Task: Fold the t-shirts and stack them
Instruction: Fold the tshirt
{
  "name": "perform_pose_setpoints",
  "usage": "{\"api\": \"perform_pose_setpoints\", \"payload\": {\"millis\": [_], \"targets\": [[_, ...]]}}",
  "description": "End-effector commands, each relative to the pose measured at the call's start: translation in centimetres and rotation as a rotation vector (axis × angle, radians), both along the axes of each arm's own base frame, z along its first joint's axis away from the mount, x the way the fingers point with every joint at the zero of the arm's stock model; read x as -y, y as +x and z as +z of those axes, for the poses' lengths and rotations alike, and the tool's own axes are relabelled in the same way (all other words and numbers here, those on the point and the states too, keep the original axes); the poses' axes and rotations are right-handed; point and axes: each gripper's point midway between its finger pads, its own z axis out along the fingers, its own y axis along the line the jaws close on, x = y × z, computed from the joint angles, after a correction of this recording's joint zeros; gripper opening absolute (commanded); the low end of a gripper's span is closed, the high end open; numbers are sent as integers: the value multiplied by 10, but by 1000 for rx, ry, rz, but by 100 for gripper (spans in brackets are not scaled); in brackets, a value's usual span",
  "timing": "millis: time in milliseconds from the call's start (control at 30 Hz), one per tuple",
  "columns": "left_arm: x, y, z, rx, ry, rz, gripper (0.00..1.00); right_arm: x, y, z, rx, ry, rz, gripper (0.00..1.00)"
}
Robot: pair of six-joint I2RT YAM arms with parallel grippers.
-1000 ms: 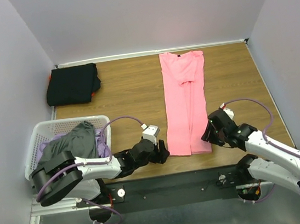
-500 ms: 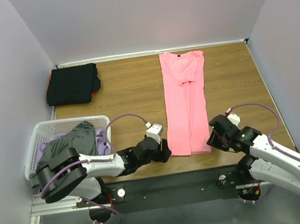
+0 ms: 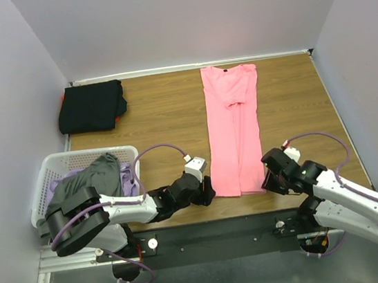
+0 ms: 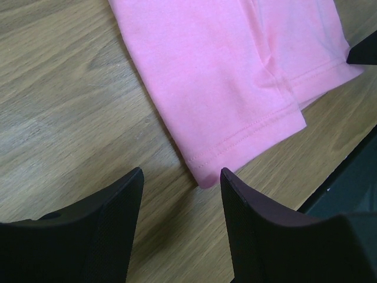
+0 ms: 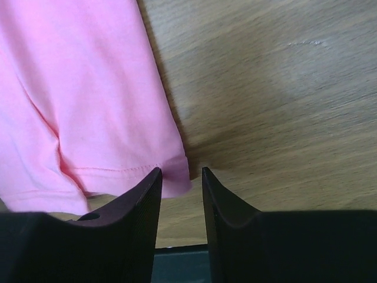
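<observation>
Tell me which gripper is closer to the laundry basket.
Left. The left gripper sits just right of the laundry basket; the right gripper is farther, across the pink t-shirt's hem.

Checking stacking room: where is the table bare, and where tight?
Bare wood lies between the black t-shirt and the pink t-shirt, and right of the pink one. Tight at the near edge: basket, then left tool and right tool at the pink hem.

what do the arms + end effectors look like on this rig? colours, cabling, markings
Left arm and right arm: white links, black joint housings, a purple cable looping off each. Left end effector and right end effector: two black tapered fingers with finely dimpled faces. No markings legible.
</observation>
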Motion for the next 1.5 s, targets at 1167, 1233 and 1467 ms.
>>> {"api": "perform_pose_setpoints", "payload": {"millis": [1167, 1233, 1467], "targets": [[5, -15, -26, -58, 110, 15, 43, -9, -2, -7, -10, -24, 55, 5], [4, -17, -30, -63, 120, 17, 34, -10, -1, -5, -7, -24, 57, 4], [1, -21, -40, -78, 141, 26, 0, -14, 6, 4, 17, -17, 64, 2]]}}
